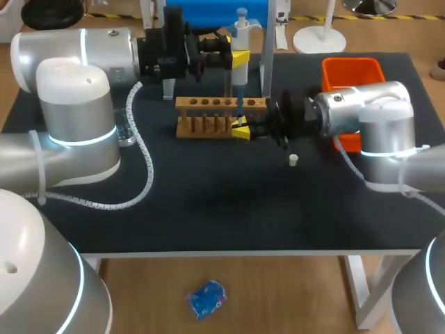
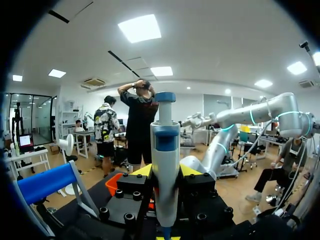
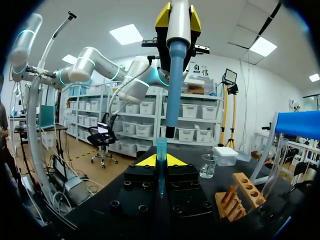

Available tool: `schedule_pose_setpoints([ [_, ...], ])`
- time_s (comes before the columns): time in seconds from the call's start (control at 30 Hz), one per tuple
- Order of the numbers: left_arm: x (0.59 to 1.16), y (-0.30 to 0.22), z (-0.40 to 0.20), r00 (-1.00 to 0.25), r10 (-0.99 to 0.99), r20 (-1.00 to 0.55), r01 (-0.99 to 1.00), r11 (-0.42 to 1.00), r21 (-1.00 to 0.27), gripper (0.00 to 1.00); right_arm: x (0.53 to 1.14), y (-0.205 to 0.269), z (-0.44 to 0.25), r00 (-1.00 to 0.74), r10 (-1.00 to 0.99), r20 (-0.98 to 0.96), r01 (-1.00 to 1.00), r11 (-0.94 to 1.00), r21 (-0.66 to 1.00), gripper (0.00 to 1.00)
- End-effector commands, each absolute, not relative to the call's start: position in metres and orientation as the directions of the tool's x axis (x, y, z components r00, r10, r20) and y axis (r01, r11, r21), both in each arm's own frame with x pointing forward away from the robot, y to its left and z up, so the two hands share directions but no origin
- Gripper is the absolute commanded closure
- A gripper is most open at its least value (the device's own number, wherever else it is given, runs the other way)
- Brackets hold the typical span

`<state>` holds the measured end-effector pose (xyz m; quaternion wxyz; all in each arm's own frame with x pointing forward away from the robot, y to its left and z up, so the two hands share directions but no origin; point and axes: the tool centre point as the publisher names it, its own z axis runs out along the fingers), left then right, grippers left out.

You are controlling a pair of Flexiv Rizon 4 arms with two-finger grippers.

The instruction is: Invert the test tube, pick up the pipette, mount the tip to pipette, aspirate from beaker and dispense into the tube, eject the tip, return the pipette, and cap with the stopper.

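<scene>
My left gripper (image 1: pixel 237 59) is shut on the white and blue pipette (image 1: pixel 240 31), which it holds upright above the wooden rack (image 1: pixel 208 104). In the left wrist view the pipette body (image 2: pixel 165 165) stands between the yellow fingers (image 2: pixel 189 170). My right gripper (image 1: pixel 242 129) is shut on a blue pipette tip (image 3: pixel 161 150), upright at the rack's right end. The pipette's blue shaft (image 3: pixel 174 85) hangs just above this tip, a small gap apart. A glass beaker (image 3: pixel 208 166) stands to the left of the rack. The white stopper (image 1: pixel 293 160) lies on the mat near the right arm. The test tube stands in the rack.
An orange bin (image 1: pixel 351 72) sits at the back right, partly behind the right arm. The pipette stand with its blue top bar (image 1: pixel 215 14) rises behind the rack on clear legs (image 1: pixel 266 69). The black mat (image 1: pixel 222 209) in front is bare.
</scene>
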<state>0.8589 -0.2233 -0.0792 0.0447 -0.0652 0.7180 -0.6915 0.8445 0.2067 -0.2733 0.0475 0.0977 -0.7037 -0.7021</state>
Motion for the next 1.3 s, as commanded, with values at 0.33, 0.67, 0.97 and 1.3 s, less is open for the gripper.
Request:
schedule_pose_setpoints([
  [0.33,0.8584,-0.2241,-0.0798,-0.987,-0.16,0.025,-0.03,0.031,-0.999,1.0,0.8454,0.206,-0.2725,-0.976,-0.207,-0.07,-0.07,-0.006,0.998,1.0],
  [0.67,0.8584,-0.2241,-0.0798,-0.987,-0.16,0.025,-0.03,0.031,-0.999,1.0,0.8444,0.2071,-0.2713,-0.975,-0.211,-0.067,-0.067,-0.007,0.998,1.0],
  [0.97,0.8584,-0.2241,-0.0798,-0.987,-0.16,0.025,-0.03,0.031,-0.999,1.0,0.8496,0.2069,-0.271,-0.975,-0.211,-0.066,-0.068,0.002,0.998,1.0],
  [1.3,0.8584,-0.2241,-0.0798,-0.987,-0.16,0.025,-0.03,0.031,-0.999,1.0,0.8495,0.2071,-0.2669,-0.973,-0.216,-0.083,-0.085,0.0,0.996,1.0],
])
